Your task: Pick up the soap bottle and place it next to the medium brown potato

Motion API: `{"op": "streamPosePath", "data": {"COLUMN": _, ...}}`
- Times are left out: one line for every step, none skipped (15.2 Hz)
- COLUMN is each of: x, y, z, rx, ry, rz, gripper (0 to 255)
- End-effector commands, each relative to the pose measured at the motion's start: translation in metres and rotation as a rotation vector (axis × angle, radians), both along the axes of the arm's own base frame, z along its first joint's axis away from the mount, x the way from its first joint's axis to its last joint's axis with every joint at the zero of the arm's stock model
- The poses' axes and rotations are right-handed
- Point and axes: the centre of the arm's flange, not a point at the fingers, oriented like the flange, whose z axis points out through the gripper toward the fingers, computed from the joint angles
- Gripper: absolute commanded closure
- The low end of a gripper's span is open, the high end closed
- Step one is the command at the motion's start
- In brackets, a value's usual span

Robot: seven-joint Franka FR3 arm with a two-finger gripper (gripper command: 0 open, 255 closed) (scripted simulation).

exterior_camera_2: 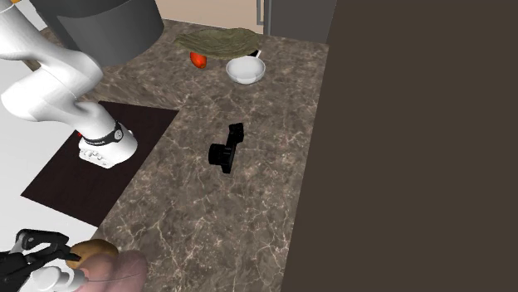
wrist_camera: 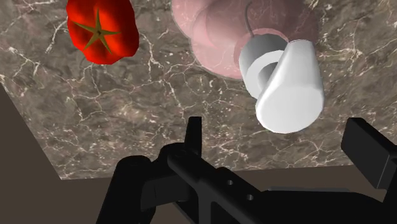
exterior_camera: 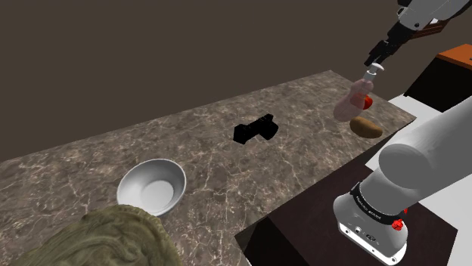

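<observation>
Pink soap bottle (exterior_camera: 350,104): we find it on the tabletop (exterior_camera: 227,174), just beside the brown potato (exterior_camera: 366,127).
Claw (exterior_camera: 376,59): open, fingers apart just above the white pump (wrist_camera: 286,83).
Risk: we judge that brushing the pump would topple the bottle towards the tomato (wrist_camera: 102,28).

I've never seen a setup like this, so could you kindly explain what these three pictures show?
It is a white robot arm mounted beside a stone-patterned counter. One picture looks from beside its base, one from the counter's opposite end, one from a camera on its black hand. On the counter are a pink soap bottle with a white pump, a brown potato and a red tomato close by, a black object, a pale bowl and a greenish heap. The hand hovers open over the pump, holding nothing.
</observation>
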Motion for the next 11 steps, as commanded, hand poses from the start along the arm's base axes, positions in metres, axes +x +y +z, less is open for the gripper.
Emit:
{"op": "streamPosePath", "data": {"x": -0.003, "y": 0.0, "z": 0.013, "rx": 0.0, "ry": 0.0, "rz": 0.0, "gripper": 0}}
{"op": "streamPosePath", "data": {"x": -0.006, "y": -0.001, "z": 0.026, "rx": 0.0, "ry": 0.0, "rz": 0.0, "gripper": 0}}
{"op": "streamPosePath", "data": {"x": -0.008, "y": -0.001, "z": 0.039, "rx": 0.0, "ry": 0.0, "rz": 0.0, "gripper": 0}}
{"op": "streamPosePath", "data": {"x": -0.011, "y": -0.001, "z": 0.049, "rx": 0.0, "ry": 0.0, "rz": 0.0, "gripper": 0}}
{"op": "streamPosePath", "data": {"x": -0.011, "y": -0.001, "z": 0.049, "rx": 0.0, "ry": 0.0, "rz": 0.0, "gripper": 0}}
{"op": "streamPosePath", "data": {"x": -0.011, "y": -0.001, "z": 0.049, "rx": 0.0, "ry": 0.0, "rz": 0.0, "gripper": 0}}
{"op": "streamPosePath", "data": {"x": -0.011, "y": -0.001, "z": 0.049, "rx": 0.0, "ry": 0.0, "rz": 0.0, "gripper": 0}}
{"op": "streamPosePath", "data": {"x": -0.011, "y": -0.001, "z": 0.049, "rx": 0.0, "ry": 0.0, "rz": 0.0, "gripper": 0}}
{"op": "streamPosePath", "data": {"x": -0.011, "y": -0.001, "z": 0.049, "rx": 0.0, "ry": 0.0, "rz": 0.0, "gripper": 0}}
{"op": "streamPosePath", "data": {"x": -0.011, "y": -0.001, "z": 0.049, "rx": 0.0, "ry": 0.0, "rz": 0.0, "gripper": 0}}
{"op": "streamPosePath", "data": {"x": -0.011, "y": -0.001, "z": 0.049, "rx": 0.0, "ry": 0.0, "rz": 0.0, "gripper": 0}}
